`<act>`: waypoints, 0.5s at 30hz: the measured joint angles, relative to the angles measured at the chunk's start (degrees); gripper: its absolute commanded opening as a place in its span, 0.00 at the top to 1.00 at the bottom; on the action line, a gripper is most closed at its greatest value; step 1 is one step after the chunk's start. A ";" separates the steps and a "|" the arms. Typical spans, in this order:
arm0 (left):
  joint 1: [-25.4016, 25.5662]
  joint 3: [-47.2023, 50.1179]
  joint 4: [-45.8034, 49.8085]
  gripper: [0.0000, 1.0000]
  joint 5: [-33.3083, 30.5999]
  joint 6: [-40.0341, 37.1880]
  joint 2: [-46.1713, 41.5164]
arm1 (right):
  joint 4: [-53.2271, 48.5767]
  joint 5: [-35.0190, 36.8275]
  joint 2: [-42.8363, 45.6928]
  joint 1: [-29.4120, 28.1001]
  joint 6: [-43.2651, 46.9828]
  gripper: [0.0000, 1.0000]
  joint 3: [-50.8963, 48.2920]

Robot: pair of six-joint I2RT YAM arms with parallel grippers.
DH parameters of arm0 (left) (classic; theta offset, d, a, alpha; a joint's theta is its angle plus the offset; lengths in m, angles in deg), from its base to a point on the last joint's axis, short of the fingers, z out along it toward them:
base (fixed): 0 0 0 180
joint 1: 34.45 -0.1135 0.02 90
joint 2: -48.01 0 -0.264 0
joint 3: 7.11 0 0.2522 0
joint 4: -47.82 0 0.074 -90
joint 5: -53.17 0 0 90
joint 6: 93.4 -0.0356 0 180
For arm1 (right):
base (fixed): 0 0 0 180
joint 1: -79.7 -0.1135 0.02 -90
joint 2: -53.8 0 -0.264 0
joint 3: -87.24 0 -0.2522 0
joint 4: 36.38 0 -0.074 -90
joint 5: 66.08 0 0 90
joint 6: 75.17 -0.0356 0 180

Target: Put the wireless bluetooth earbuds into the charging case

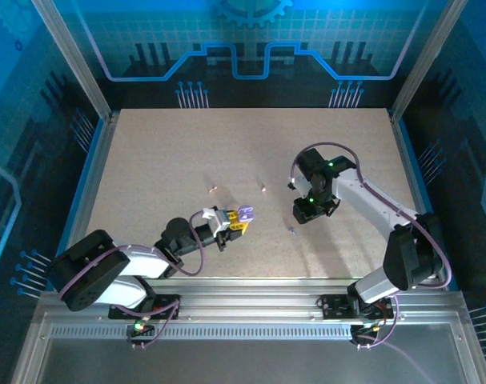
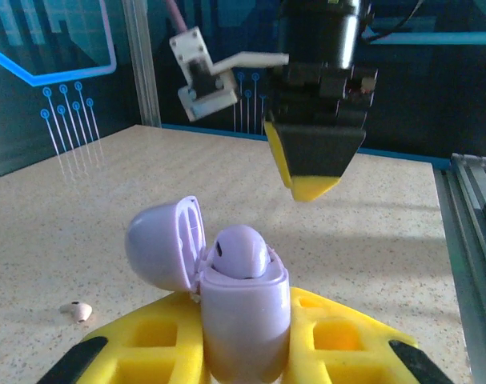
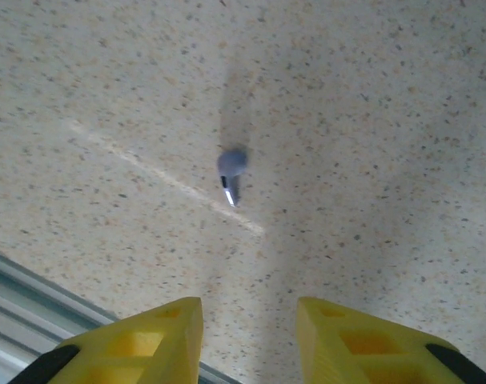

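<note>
My left gripper (image 2: 243, 352) is shut on a lilac charging case (image 2: 244, 308), held upright between its yellow fingers with the lid (image 2: 164, 244) flipped open to the left. One lilac earbud (image 2: 241, 250) sits in the case. In the top view this case (image 1: 243, 213) is near the table's middle. A second greyish-lilac earbud (image 3: 232, 168) lies on the table ahead of my right gripper (image 3: 251, 336), which hangs open above it with nothing between its fingers. Two pale earbuds (image 1: 214, 190) (image 1: 263, 190) lie on the table farther back; one pale earbud (image 2: 76, 310) lies left of the case.
The right arm's gripper (image 2: 313, 152) hangs over the table beyond the held case. A metal rail (image 3: 34, 288) runs along the table's near edge. Blue panel walls (image 1: 251, 48) enclose the speckled table (image 1: 186, 144).
</note>
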 measured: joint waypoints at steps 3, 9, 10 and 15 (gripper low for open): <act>0.04 0.04 1.68 0.94 -0.24 -0.83 -2.01 | -0.22 1.18 -1.84 -0.37 0.22 0.64 0.70; 0.09 0.15 6.05 0.94 -0.83 -1.55 -6.10 | -0.61 2.91 -6.43 -1.55 1.07 0.64 2.86; 0.09 0.20 6.93 0.94 -0.94 -1.95 -6.93 | -0.85 3.41 -7.34 -1.77 1.31 0.64 3.45; 0.09 0.72 11.17 0.94 -2.25 -3.04 -11.47 | -1.40 5.49 -11.72 -3.91 2.71 0.63 5.99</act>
